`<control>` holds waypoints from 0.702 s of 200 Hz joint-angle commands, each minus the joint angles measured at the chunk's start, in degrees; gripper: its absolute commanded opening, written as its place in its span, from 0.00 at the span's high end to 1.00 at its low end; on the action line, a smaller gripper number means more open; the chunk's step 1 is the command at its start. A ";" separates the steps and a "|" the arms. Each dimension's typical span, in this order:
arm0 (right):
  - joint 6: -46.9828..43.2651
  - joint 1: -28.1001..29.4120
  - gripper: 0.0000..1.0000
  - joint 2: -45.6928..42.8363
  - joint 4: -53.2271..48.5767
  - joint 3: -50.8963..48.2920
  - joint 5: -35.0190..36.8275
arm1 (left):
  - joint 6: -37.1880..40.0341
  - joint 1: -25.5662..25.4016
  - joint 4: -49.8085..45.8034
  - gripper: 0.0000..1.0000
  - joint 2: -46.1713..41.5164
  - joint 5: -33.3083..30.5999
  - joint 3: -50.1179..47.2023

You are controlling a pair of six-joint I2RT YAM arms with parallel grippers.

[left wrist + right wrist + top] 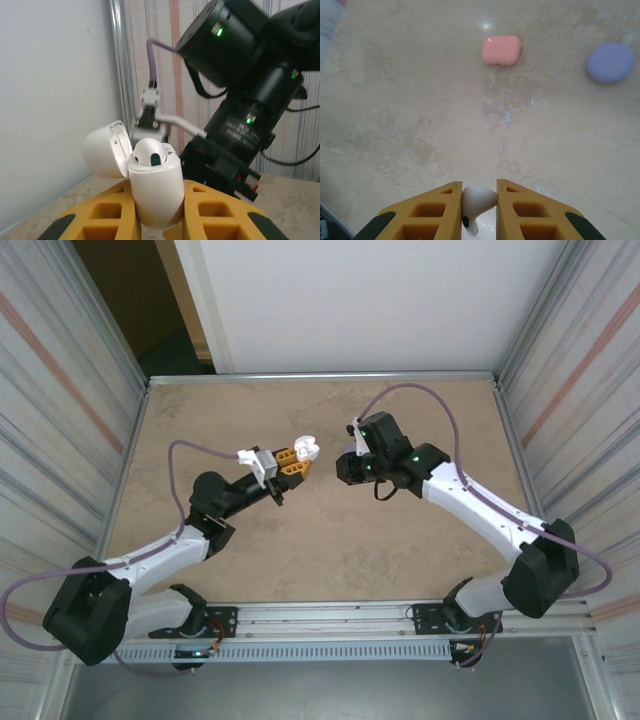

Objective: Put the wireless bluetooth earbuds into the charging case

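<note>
White earbud (480, 200) pinched in the right gripper (479, 191), opposite the open charging case (156, 187) clamped by the left gripper (157, 202) (one bud (146, 151) sits inside). Best approach: line the stem up with the free socket, then ease in slowly.

- Top external: high, above and behind the arm bases, tilted down and forward. Takes in the whole table (330, 540) from a distance.
- Left wrist: low, just behind the left gripper (156, 205), facing roughly level across at the right arm (250, 110). White case (156, 185) very close.
- Right wrist: behind the right gripper (479, 192), pointing steeply down at the table. White earbud (479, 199) close, at the bottom edge.
- Shared: top and left wrist both catch the white case and right arm. Top and right wrist share the table surface.
</note>
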 commanded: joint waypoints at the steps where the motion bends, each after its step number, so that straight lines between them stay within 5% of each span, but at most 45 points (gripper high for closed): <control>1: -1.52 -0.11 0.81 -3.18 1.46 3.14 -1.67 | 0.75 -0.75 2.14 1.00 0.70 -0.55 2.03; 140: -2.86 4.05 0.81 -7.19 7.60 10.06 -1.25 | -0.15 -0.79 3.37 1.00 4.47 -0.22 3.46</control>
